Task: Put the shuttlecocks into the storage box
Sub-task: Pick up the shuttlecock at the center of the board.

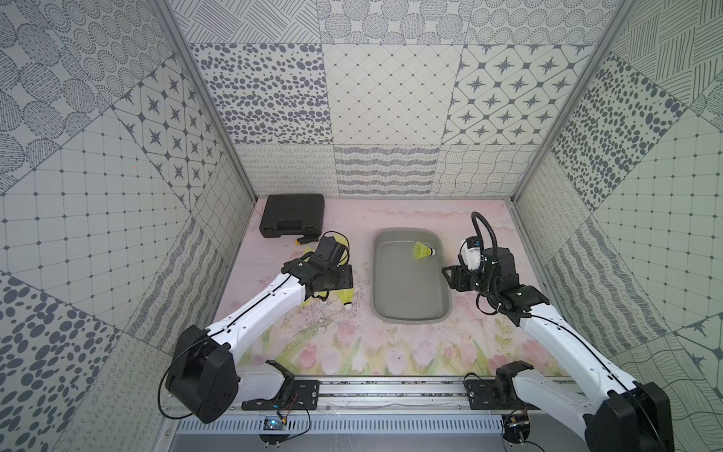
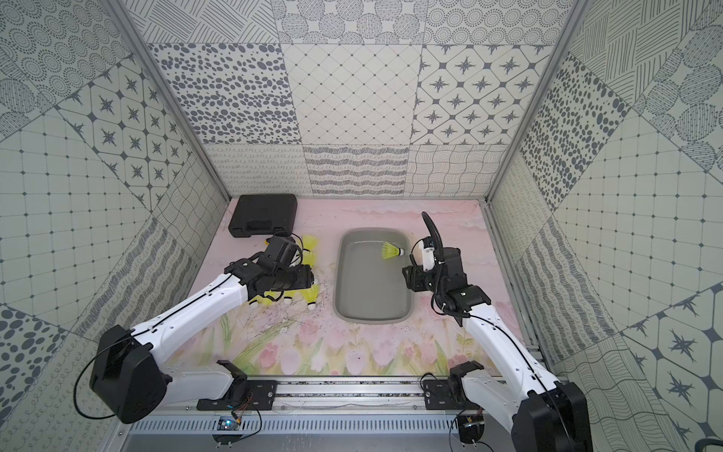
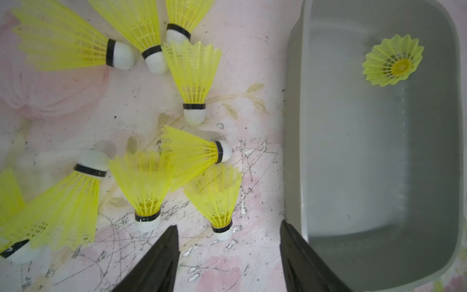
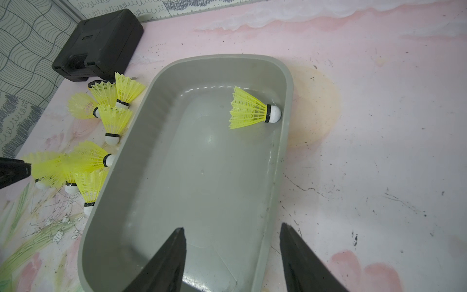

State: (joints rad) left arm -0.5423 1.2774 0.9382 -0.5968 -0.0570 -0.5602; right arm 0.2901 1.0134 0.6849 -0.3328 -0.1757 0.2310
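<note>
The left gripper (image 3: 228, 225) hangs with its jaws spread wide and nothing between them, just short of the nearest loose shuttlecock (image 3: 216, 199). This is one of a cluster on the floral mat (image 1: 391, 352), left of the storage box (image 1: 374, 274) in both top views. It lies with its white cork toward the gripper and its skirt fanning away, so its long axis runs roughly in line with the fingers. A neighbour (image 3: 194, 154), cork aimed at the box, overlaps its skirt. The trouble probably starts there: jaws closing far up the skirt could snag both, drag the neighbour along, or crush the thin mesh. A pinch on the round cork alone could squirt it out. The finger on the box side sits close to the box wall and may nudge it on the way down. The stored shuttlecock (image 1: 423, 250) lies on its side in the box's upper right, cork at the right wall and skirt toward frame left, its axis across the short width. The right gripper (image 4: 232, 226), open and empty, hovers at the box's right rim, where a delivering left arm might meet it.
</note>
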